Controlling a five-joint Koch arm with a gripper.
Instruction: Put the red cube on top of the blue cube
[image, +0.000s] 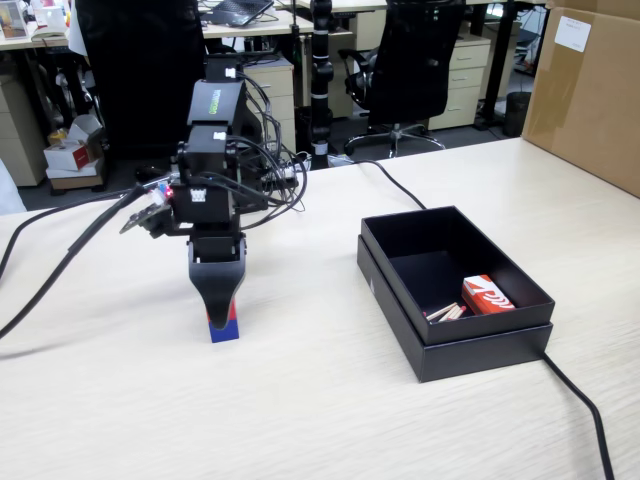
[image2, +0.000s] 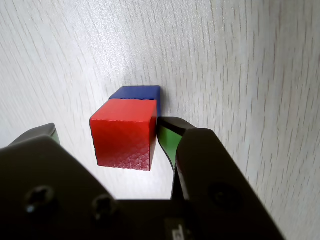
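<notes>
- With the gripper (image2: 107, 137) still around it, the red cube (image2: 125, 132) rests on the blue cube, nearly lined up, judged stacked.
- The jaws are part open, wider than the red cube, not gripping it.
- The red cube sits between the fingers (image2: 167, 140), green pad against its right face in the wrist view.
- The black box (image: 480, 340) stands well apart from the blue cube.

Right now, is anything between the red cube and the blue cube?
Nothing shows: in the wrist view the red cube appears to sit directly on the blue cube.
</notes>
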